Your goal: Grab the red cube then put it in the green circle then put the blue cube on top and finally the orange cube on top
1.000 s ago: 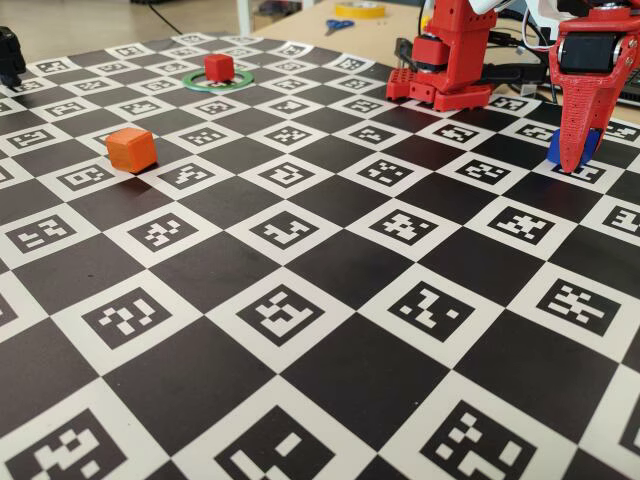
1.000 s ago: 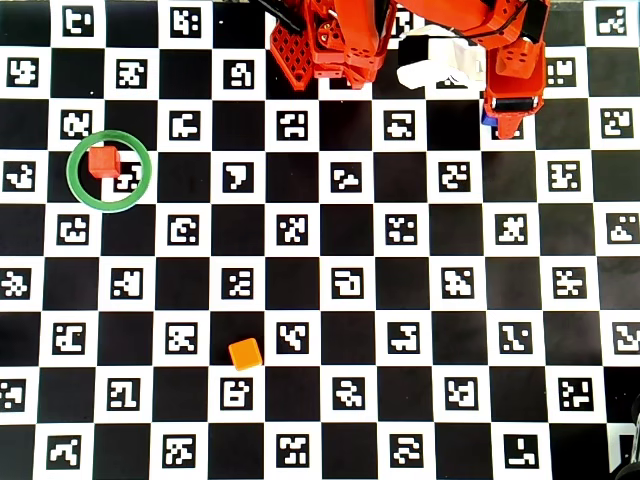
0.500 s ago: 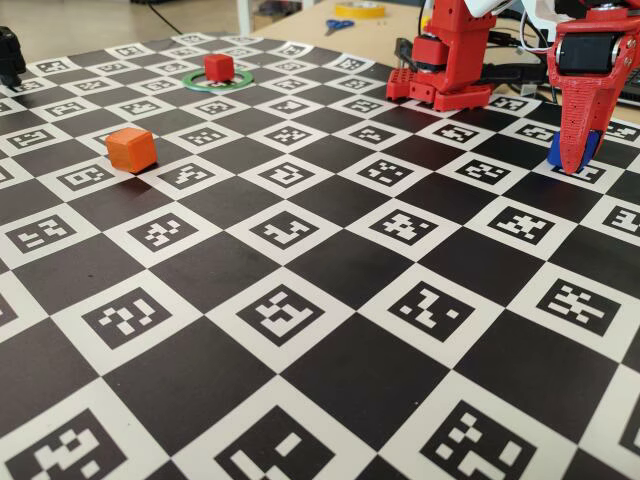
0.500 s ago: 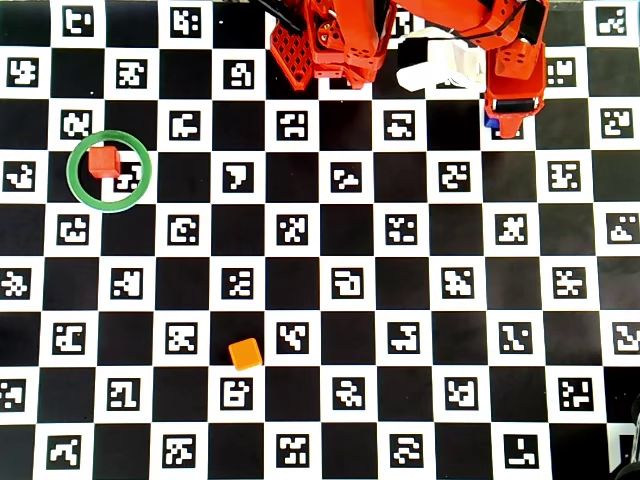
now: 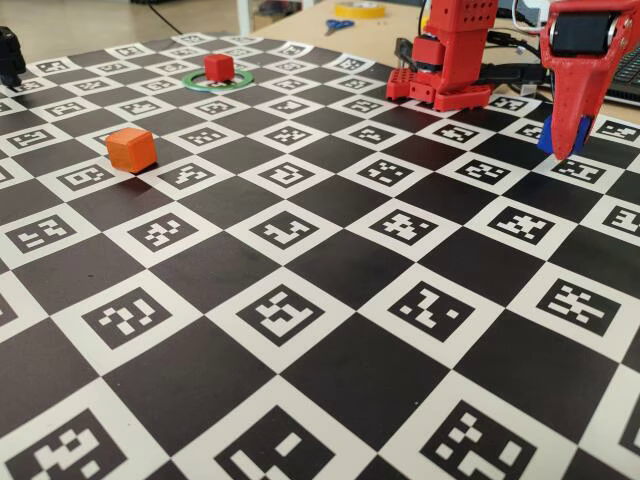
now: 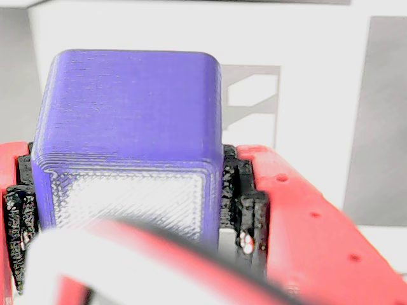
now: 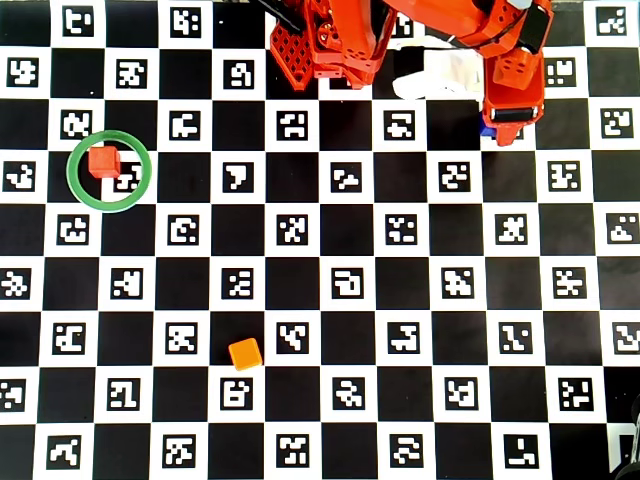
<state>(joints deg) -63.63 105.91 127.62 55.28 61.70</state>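
From the overhead view I see only a sliver of the blue cube beside the fingers, the arm's top runs off the frame, and the wrist view's near foreground is a blur.

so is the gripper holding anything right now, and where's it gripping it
Yes: the gripper is shut on the blue cube, its pads pressed against two opposite side faces; the fixed view shows the cube lifted off the board.
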